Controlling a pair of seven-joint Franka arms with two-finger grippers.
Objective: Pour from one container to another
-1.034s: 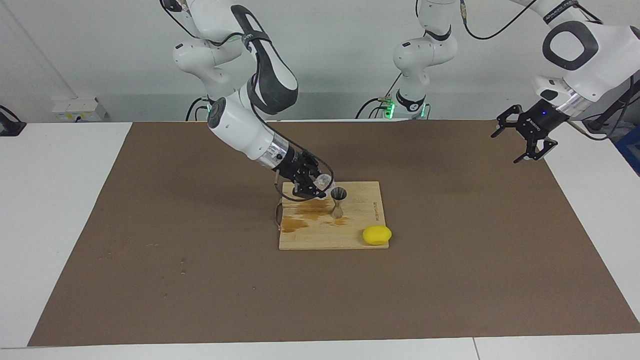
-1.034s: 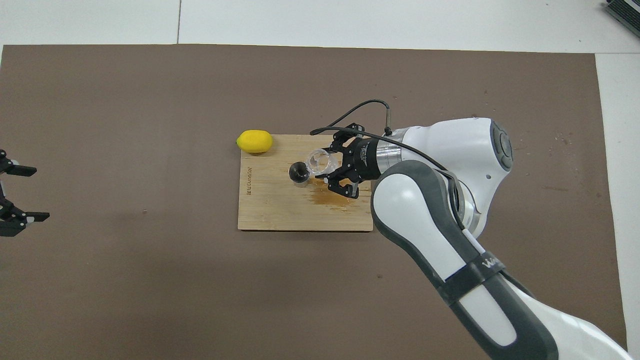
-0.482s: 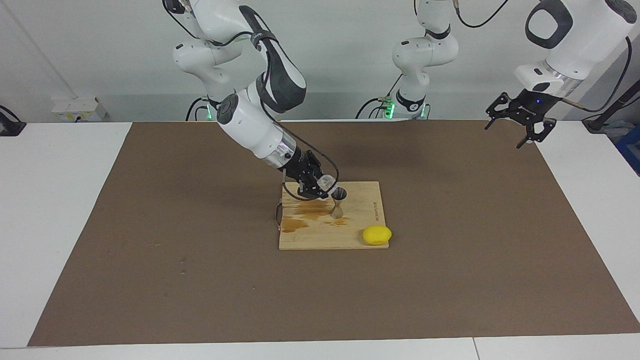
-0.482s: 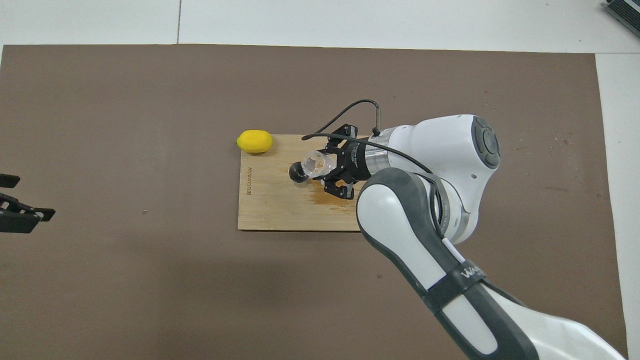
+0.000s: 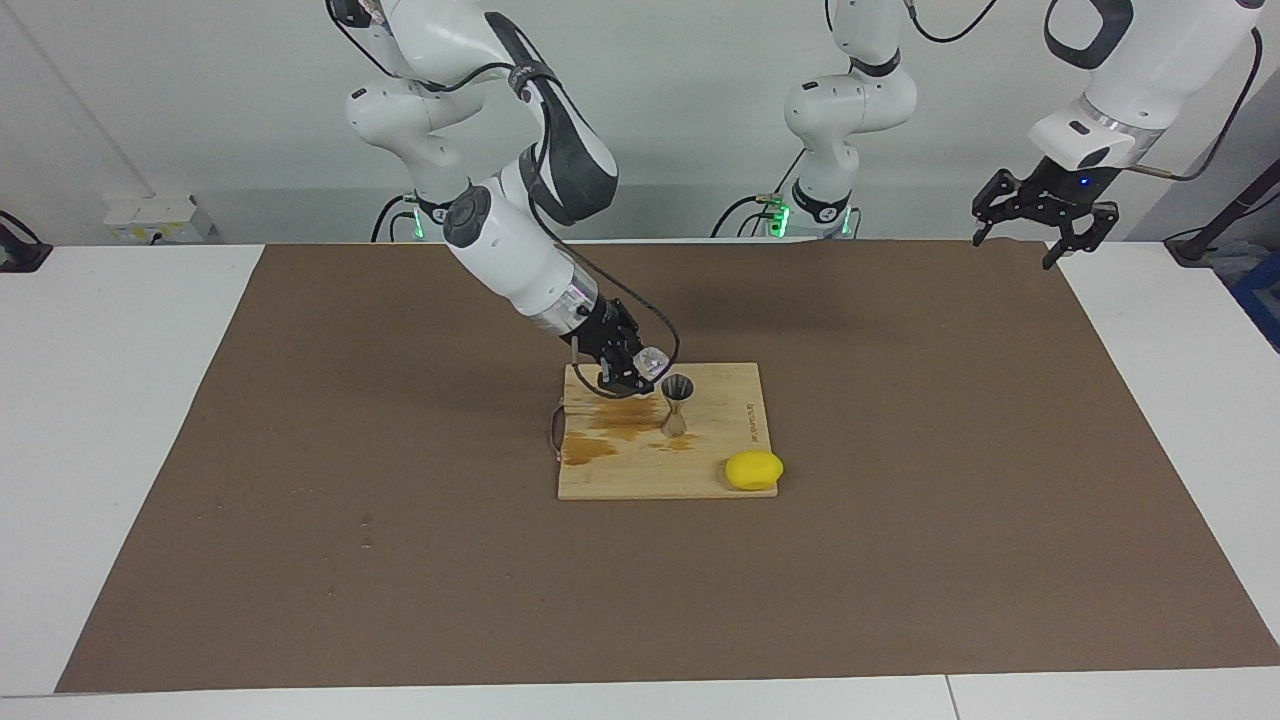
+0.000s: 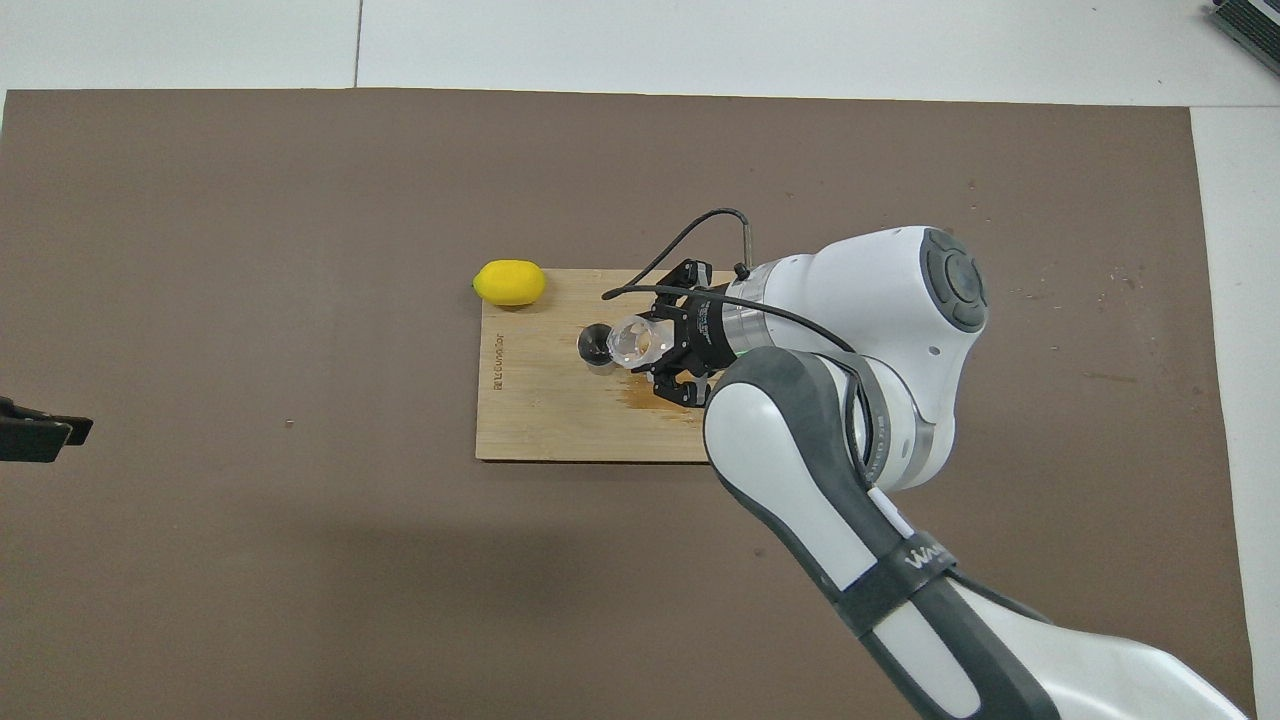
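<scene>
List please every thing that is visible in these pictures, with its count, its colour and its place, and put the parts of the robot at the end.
Mat: one, brown, covers most of the white table.
Cutting board: one, light wood with brown wet stains, in the middle of the mat.
Jigger: one, silver metal, upright on the board.
Lemon: one, yellow, at the board's corner farthest from the robots, toward the left arm's end.
Glass cup: one, clear, tilted with its mouth toward the jigger's rim, held in the right gripper.
Right gripper: one, black, shut on the glass cup, over the board beside the jigger.
Left gripper: one, black, open, raised over the mat's edge at the left arm's end; this arm is rising and turning.
</scene>
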